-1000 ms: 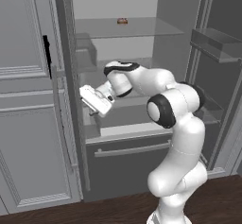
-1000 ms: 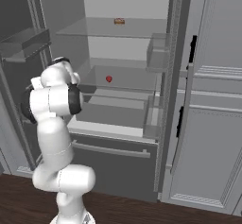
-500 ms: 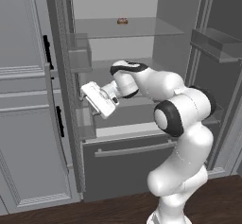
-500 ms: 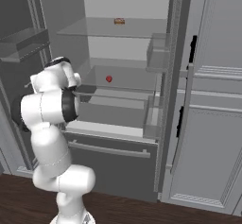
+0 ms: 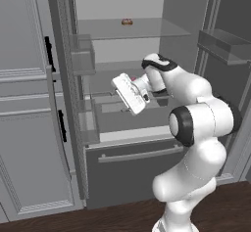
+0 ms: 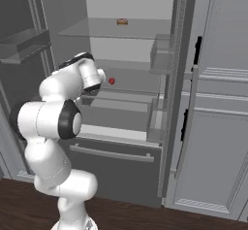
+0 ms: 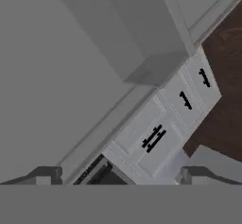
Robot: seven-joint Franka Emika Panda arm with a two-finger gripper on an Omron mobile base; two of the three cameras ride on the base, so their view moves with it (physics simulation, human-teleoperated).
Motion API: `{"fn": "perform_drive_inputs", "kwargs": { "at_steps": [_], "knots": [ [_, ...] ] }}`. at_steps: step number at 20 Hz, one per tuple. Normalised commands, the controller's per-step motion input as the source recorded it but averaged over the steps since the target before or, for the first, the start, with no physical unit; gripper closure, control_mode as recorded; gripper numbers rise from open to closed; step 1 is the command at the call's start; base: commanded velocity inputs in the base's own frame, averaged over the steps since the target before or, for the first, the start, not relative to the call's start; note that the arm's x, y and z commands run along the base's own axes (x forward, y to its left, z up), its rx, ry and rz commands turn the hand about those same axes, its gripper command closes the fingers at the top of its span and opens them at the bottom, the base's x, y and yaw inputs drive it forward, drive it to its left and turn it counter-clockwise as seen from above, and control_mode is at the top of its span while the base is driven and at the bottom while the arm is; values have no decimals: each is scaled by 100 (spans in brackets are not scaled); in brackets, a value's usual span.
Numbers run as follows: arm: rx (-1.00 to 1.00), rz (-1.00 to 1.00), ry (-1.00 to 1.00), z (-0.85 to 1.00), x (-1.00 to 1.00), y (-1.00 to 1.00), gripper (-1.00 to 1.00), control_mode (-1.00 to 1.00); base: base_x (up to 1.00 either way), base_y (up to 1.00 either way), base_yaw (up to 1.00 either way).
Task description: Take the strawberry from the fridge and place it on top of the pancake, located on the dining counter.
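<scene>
Reaching into the open fridge (image 6: 169,73), the claw (image 5: 128,93) — jaws spread wide, empty — must next turn toward the strawberry (image 6: 112,81) on its shelf.

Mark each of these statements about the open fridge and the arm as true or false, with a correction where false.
1. The strawberry lies on a middle shelf inside the fridge. True.
2. The gripper is shut on the strawberry. False: its fingers stand wide apart with nothing between them, and the fruit sits free on the shelf.
3. A small brown-and-tan item sits on the upper glass shelf. True.
4. The fridge doors are closed. False: both stand open, showing the pale interior and door bins.
5. The bottom drawer is pulled fully out. False: it looks pushed in, its bar handle facing the robot.
</scene>
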Motion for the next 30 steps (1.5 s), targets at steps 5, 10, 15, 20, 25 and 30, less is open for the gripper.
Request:
{"fn": "perform_drive_inputs", "kwargs": {
  "at_steps": [5,10,15,20,25,30],
  "knots": [
    [-37,5,-65,-37,-6,-76,-100,-100,0,0,0],
    [-48,5,-87,-98,-32,-47,-100,-100,0,0,0],
    [-62,4,-83,-47,0,-50,-100,-100,0,0,0],
    [-47,8,-63,7,0,-37,-100,-100,0,0,0],
    [-15,-6,-13,35,-27,-24,-100,-100,0,0,0],
    [7,-37,3,45,-55,-50,-100,-100,0,0,0]
  ]
}}
